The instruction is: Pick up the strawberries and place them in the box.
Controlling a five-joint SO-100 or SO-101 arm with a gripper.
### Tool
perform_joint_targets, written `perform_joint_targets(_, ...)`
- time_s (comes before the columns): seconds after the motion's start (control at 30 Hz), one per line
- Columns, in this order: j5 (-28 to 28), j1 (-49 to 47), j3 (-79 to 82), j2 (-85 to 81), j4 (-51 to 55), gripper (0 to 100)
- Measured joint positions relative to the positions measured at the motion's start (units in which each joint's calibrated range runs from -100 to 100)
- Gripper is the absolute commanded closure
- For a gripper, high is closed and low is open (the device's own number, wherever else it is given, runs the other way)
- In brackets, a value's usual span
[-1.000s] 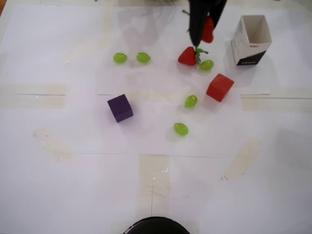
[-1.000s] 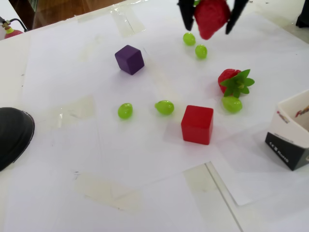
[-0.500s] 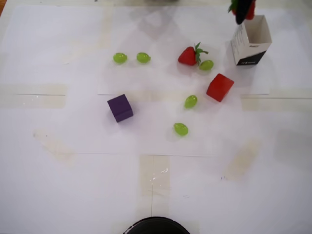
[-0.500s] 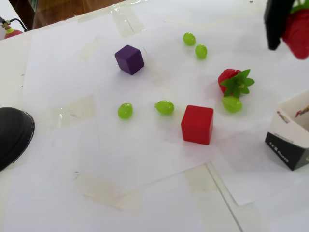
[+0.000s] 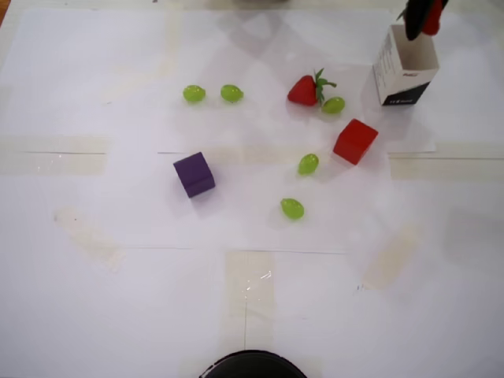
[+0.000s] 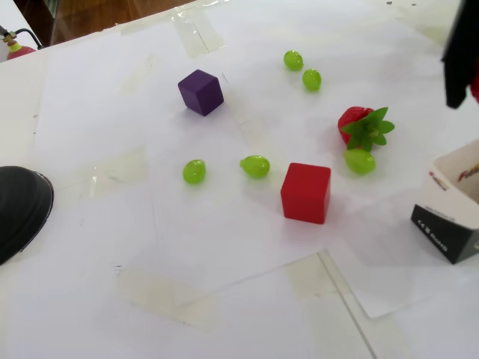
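Observation:
One red strawberry [image 5: 303, 90] with a green leafy stem lies on the white paper, also in the fixed view [image 6: 354, 122]. A second strawberry [image 5: 432, 19] shows as a red patch in my gripper [image 5: 422, 21], which is shut on it at the top edge of the overhead view, just over the far rim of the box [image 5: 405, 69]. In the fixed view only one black finger [image 6: 458, 60] and a red sliver show at the right edge, above the box [image 6: 451, 213]. The white carton stands open-topped with a black lower band.
A red cube [image 5: 355, 141] sits left of and nearer than the box, and a purple cube [image 5: 194, 174] lies mid-left. Several green grapes are scattered; one grape [image 5: 333, 105] touches the lying strawberry. A black round object [image 5: 252, 366] sits at the near edge.
My gripper has carried its strawberry to the right, from beside the lying strawberry to over the box. Nothing on the paper has moved.

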Motion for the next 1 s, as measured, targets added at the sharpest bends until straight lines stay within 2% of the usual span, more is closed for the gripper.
perform_joint_targets(0.4,-5.1,-1.9,7.7,1.1,-5.8,82)
perform_joint_targets(0.67,-6.6,-3.1,9.4,1.5,-8.8,69)
perform_joint_targets(1.0,-7.0,-4.1,9.4,1.5,-9.5,67)
